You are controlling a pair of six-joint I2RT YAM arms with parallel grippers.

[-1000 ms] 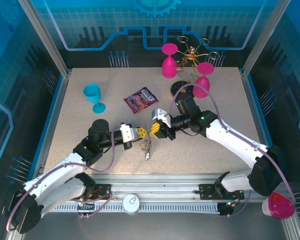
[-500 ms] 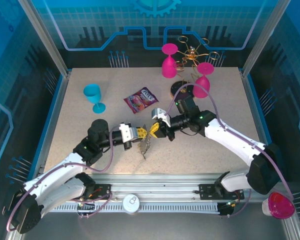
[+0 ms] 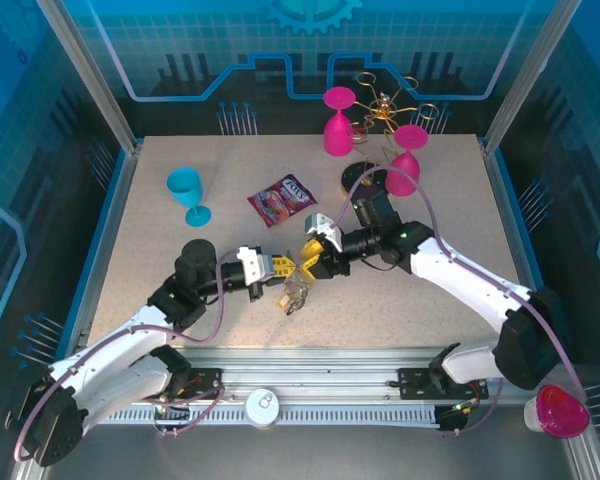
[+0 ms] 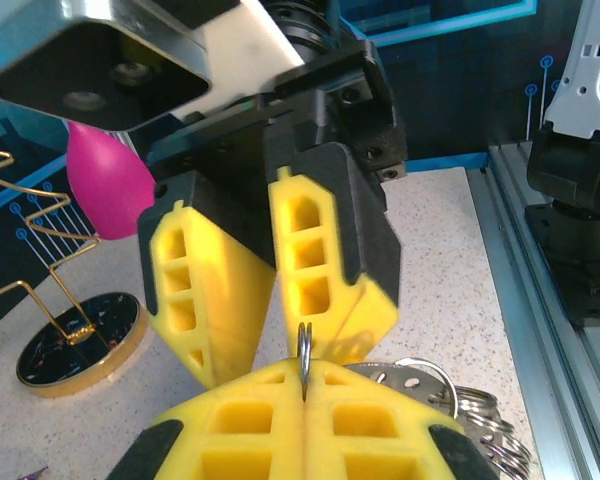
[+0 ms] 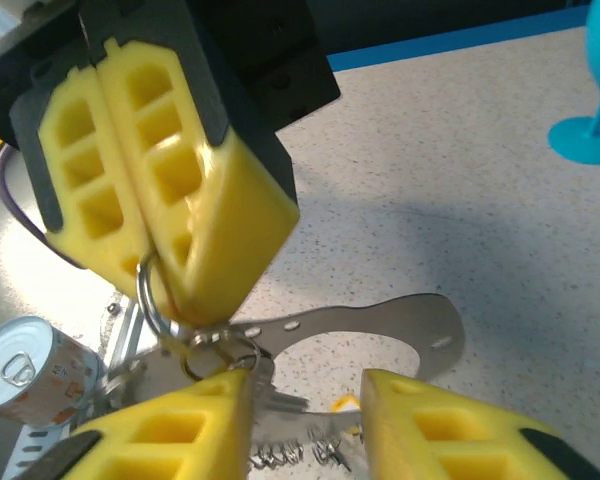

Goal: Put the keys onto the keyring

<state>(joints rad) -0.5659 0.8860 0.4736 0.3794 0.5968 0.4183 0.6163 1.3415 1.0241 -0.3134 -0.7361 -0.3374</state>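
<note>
1. Silvery keyring is pinched by the closed left gripper above the middle of the table.
2. Directly opposite, the right gripper is held part-open, and a snack packet lies beyond.
3. The keyring is held upright, with the keys hanging down.

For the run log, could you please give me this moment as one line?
left end effector: shut on keyring | right end effector: open, facing it | keys: bunched beneath both
</note>
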